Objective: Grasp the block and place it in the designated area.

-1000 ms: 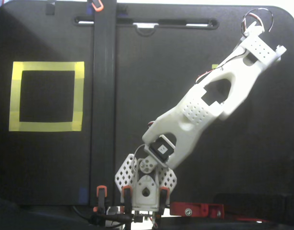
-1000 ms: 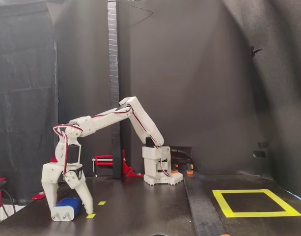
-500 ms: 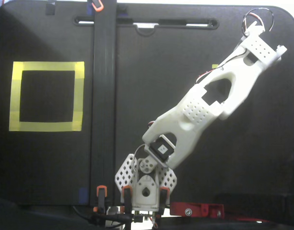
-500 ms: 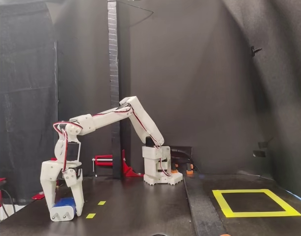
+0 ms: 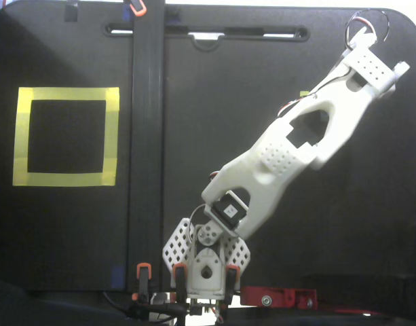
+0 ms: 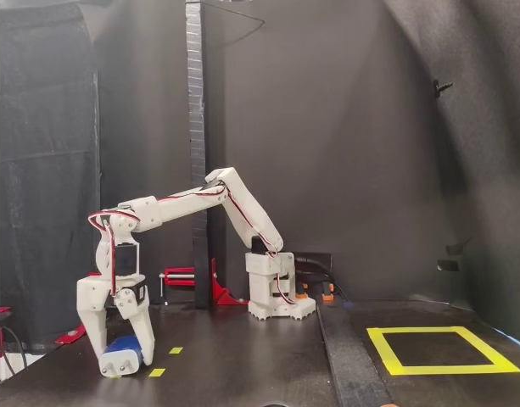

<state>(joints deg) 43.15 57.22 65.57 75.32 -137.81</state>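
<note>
White arm (image 6: 200, 199) stretched from base (image 6: 272, 292) out toward left of side-on fixed view, forearm dropping straight down. Hand (image 6: 121, 363) pointing at worktop (image 6: 243, 356), fingers (image 6: 142, 335) closed in on either side of the block (image 6: 122, 354); clamped on it. Block dark blue with pale end face toward camera, two small prongs just visible on that face. Sits tilted between the fingers, lower end at or very near the worktop surface; contact with worktop cannot be told.

Two small yellow markers (image 6: 157, 372) on worktop just right of the hand in this view, second one slightly further back.

Designated area (image 6: 443, 349): large yellow tape square with black inside, at far right of side-on view, well apart from hand and block. Nothing inside it.

Top-down fixed view: arm (image 5: 289, 153) running diagonally from base (image 5: 206, 265) at bottom centre to upper right corner; wrist (image 5: 370, 68) covering hand and block, neither visible here. Yellow square (image 5: 112, 136) at left of that view, on far side of a black vertical post (image 5: 146, 136). Red clamp (image 5: 279, 297) at bottom edge beside the base; orange clips (image 5: 143, 272) along front edge of worktop.

Dark cloth backdrop (image 6: 344, 127) behind setup in side-on view.
</note>
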